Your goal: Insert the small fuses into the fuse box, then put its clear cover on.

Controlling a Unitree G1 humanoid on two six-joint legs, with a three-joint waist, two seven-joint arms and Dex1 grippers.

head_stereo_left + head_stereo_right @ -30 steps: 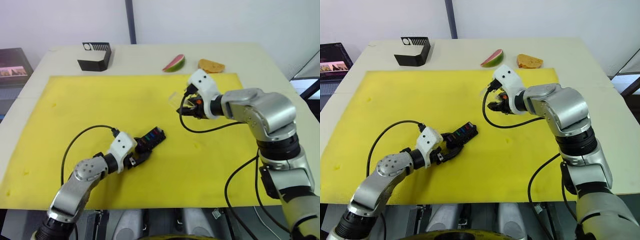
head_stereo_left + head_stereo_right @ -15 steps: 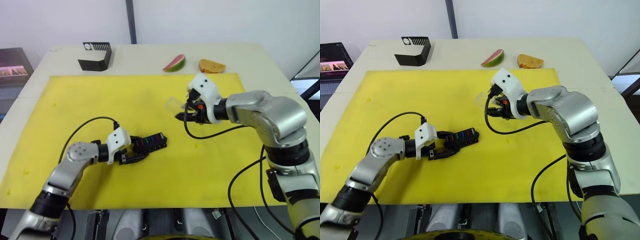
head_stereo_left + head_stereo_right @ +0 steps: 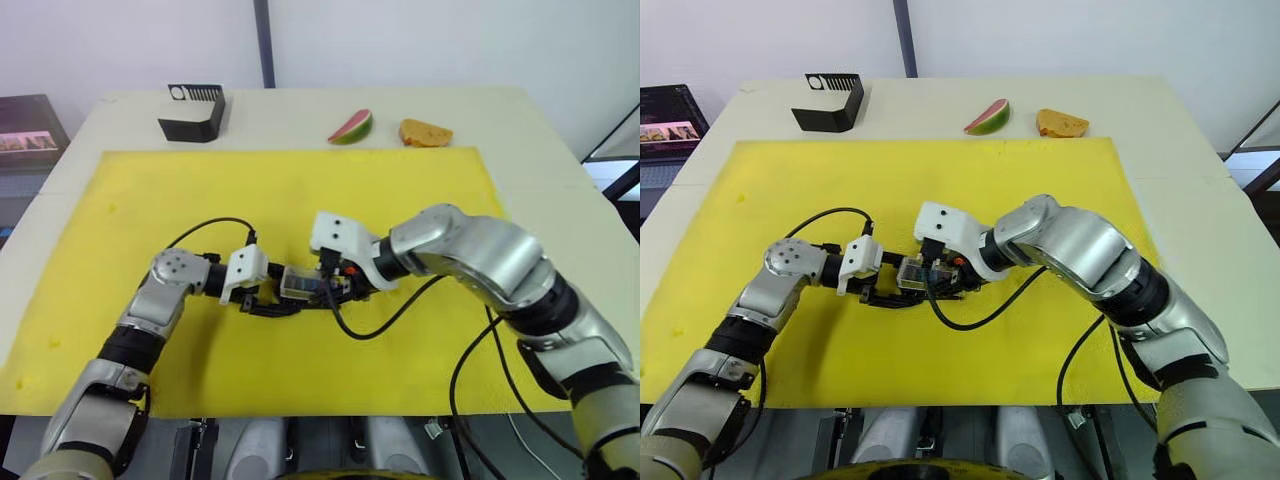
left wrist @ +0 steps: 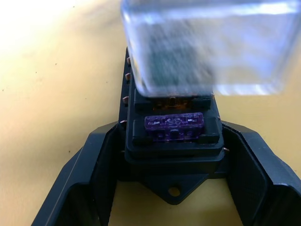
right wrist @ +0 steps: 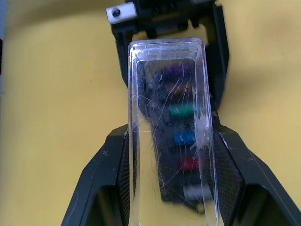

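Note:
The black fuse box [image 4: 173, 143] lies on the yellow mat [image 3: 300, 180], and my left gripper [image 3: 280, 300] is shut on its near end. Small fuses sit in its slots, the purple fuse [image 4: 174, 123] nearest the left fingers. Through the cover, the right wrist view shows teal [image 5: 182, 111], blue and red ones in a row. My right gripper [image 3: 326, 288] is shut on the clear cover [image 5: 164, 94] and holds it lengthwise just over the box. I cannot tell whether the cover touches the box.
A black bent bracket [image 3: 190, 112] stands at the table's back left. A watermelon slice [image 3: 350, 127] and a piece of bread [image 3: 425, 132] lie beyond the mat's far edge. Black cables loop from both wrists over the mat.
My right gripper has carried the clear cover left and down from the mat's back right to just over the fuse box. The left gripper has turned the box to lie crosswise.

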